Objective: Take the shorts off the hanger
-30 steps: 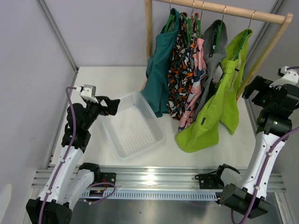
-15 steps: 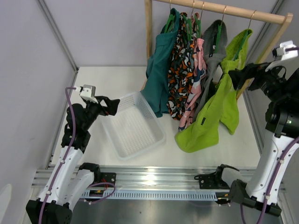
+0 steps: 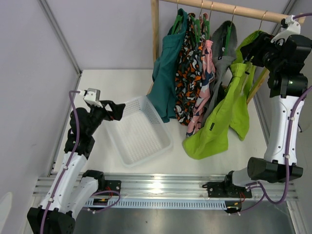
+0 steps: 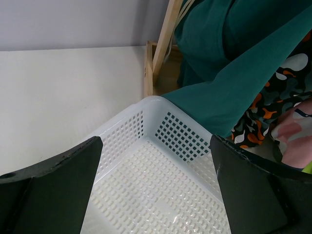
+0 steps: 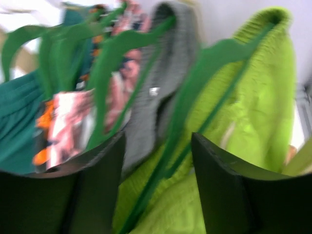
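The lime-green shorts [image 3: 219,122] hang from the dark-green hanger [image 3: 262,22] at the right end of the wooden rail. My right gripper [image 3: 247,50] is raised to the hanger's shoulder. In the right wrist view the hanger [image 5: 209,63] slants down between the fingers of that gripper [image 5: 158,170], with the shorts [image 5: 253,97] behind it. The jaws stand apart and a gap shows on both sides of the bar. My left gripper [image 3: 117,109] hovers open over the white basket [image 3: 161,146], nothing between its fingers [image 4: 48,185].
On the wooden rack [image 3: 155,44], left of the shorts, hang a grey garment [image 3: 222,48], patterned clothes [image 3: 195,73] and a teal garment [image 3: 168,73], all on green hangers. The basket's far corner [image 4: 151,105] lies just under the teal fabric [image 4: 229,92].
My right arm has swung up and left from the table's right side to the shorts' hanger, and its jaws have narrowed around the hanger's bar. The left arm has not moved.
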`<state>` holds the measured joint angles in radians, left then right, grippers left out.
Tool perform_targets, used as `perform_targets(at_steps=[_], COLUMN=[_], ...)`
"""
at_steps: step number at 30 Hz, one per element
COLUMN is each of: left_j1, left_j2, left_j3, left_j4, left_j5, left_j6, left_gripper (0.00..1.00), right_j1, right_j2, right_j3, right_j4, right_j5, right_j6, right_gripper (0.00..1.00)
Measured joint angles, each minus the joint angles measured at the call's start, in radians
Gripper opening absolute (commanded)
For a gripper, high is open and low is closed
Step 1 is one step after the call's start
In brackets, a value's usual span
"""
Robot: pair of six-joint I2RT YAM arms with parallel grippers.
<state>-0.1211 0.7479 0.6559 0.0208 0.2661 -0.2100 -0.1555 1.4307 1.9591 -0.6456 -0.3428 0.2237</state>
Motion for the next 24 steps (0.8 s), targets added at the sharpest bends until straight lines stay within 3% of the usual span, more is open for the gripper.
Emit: perform_targets(at_steps=[5, 15, 18, 24], left_j1=[0.000, 0.000, 0.000, 0.000], left_j2=[0.006, 0.006, 0.006, 0.002], left_j3=[0.000, 0.001, 0.001, 0.001], left_j4=[0.000, 0.000, 0.000, 0.000], left_j5=[0.000, 0.000, 0.000, 0.001], left_j6=[0.000, 0.000, 0.000, 0.000], left_gripper=[0.99, 0.99, 0.99, 0.99], right_j1=[0.003, 0.008, 0.008, -0.008], right_j2=[0.032, 0.035, 0.039, 0.053], right_j3=[0.014, 0.034, 0.053, 0.094], right_j4=[0.000, -0.009, -0.018, -0.052], right_j5=[0.111, 0.168, 0.173, 0.152], right_j6=[-0.004, -0.060, -0.087, -0.121], right_gripper=[0.44, 0.07, 0.00, 0.00])
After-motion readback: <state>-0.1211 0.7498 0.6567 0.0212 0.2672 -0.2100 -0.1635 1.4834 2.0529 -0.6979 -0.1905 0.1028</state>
